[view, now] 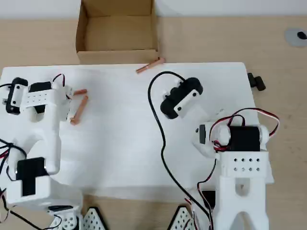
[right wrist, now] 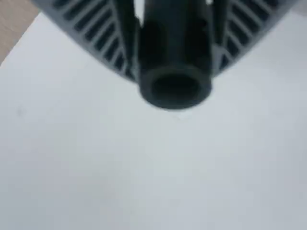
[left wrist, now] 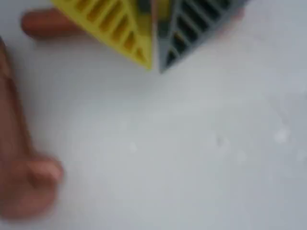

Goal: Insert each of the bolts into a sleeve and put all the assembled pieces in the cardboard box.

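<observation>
My left gripper (view: 70, 94) sits low over the white sheet (view: 124, 143) at its left side, yellow and grey fingertips (left wrist: 144, 55) shut together with nothing between them. One copper bolt (view: 80, 91) (left wrist: 45, 24) lies partly hidden behind those fingers. A second bolt (view: 79, 109) (left wrist: 21, 158) lies just beside it. A third bolt (view: 149, 65) rests at the sheet's far edge, in front of the cardboard box (view: 116, 56). My right gripper (view: 169, 106) hovers over the sheet's middle right, shut on a black sleeve (right wrist: 175, 86) that points down at the sheet.
The open box stands on the wooden table beyond the sheet. A black clip (view: 256, 81) sits by the sheet's far right corner, with a grey disc (view: 294, 36) further back. Both arm bases stand at the near edge.
</observation>
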`<state>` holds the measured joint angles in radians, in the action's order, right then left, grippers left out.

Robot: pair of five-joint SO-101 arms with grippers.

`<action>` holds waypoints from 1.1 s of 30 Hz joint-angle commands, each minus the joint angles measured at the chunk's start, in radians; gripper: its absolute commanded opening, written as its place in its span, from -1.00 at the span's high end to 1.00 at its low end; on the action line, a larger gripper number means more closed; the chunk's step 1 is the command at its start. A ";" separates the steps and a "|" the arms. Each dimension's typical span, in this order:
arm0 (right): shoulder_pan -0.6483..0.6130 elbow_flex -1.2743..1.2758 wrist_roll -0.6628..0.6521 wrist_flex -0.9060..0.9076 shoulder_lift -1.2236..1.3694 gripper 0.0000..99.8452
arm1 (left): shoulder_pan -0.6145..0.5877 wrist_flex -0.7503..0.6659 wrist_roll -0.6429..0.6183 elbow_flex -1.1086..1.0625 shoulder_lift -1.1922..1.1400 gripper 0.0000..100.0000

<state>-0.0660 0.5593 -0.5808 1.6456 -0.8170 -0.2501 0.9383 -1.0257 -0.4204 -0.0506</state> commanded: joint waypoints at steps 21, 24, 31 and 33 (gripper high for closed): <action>0.015 -0.004 0.029 0.029 -0.018 0.98 | -0.054 0.095 -0.002 0.416 -0.398 0.98; 0.015 -0.004 0.029 0.035 -0.018 0.98 | -0.052 0.160 -0.003 0.496 -0.466 0.98; 0.015 -0.013 0.029 0.038 -0.018 0.98 | -0.052 0.259 -0.005 0.595 -0.526 0.98; 0.015 -0.013 0.029 0.046 -0.018 0.98 | -0.052 0.267 -0.005 0.594 -0.524 0.98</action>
<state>-0.0660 0.5593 -0.5593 1.6840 -0.8170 -0.3007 1.1991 -1.0257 0.1550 -0.5370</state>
